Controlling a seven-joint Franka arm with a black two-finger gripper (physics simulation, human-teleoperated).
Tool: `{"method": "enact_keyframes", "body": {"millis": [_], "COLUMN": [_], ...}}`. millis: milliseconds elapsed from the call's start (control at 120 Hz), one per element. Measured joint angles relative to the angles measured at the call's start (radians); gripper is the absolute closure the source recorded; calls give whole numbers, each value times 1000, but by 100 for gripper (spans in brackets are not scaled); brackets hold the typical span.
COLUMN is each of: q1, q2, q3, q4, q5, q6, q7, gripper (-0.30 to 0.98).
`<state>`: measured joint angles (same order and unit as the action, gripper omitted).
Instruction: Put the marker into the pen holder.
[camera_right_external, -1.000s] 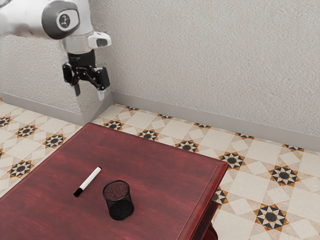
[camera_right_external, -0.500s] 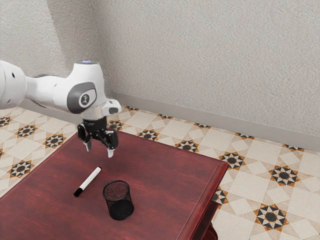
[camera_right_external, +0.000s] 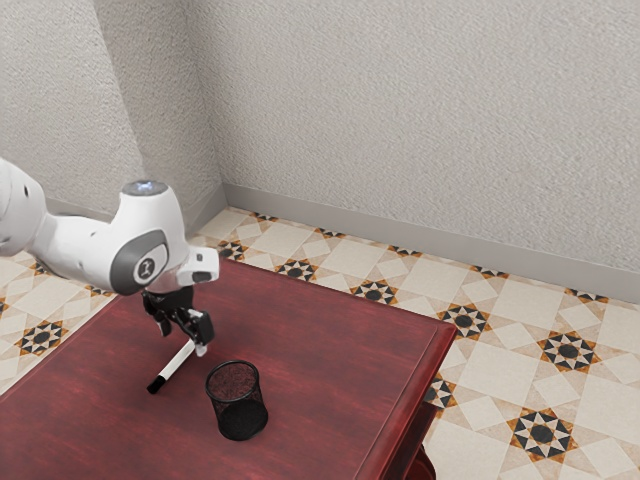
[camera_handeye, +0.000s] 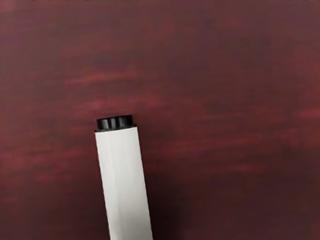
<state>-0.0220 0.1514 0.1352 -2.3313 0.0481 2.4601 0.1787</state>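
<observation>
Remaining: grasp, lift, insert; 0/3 done
Marker (camera_right_external: 177, 363): on table (camera_right_external: 310, 330), nr. pen holder (camera_right_external: 239, 408)
Gripper (camera_right_external: 183, 341): spread wide, w/ nil held

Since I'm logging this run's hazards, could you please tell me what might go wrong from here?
The hand is low over one end of the white cylindrical marker with black ends, so an off-centre grip might let it tilt or slip. The black wire-mesh pen holder stands close by and could get knocked over.
</observation>
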Motion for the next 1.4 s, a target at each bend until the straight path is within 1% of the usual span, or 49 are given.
{"method": "enact_keyframes", "body": {"millis": [342,525,675,850,1017,1400], "q1": [4,5,5,5,5,5], "q2": [45,59,72,73,73,81], "q3": [13,14,14,14,22,26], "q4": [-6,24,30,31,34,36], "q5": [-10,-45,-57,-61,-62,-61], "q6": [54,21,2,-8,-12,-8], "q7": [61,78,87,93,95,98], "gripper": [0,3,12,32,46,65]}}
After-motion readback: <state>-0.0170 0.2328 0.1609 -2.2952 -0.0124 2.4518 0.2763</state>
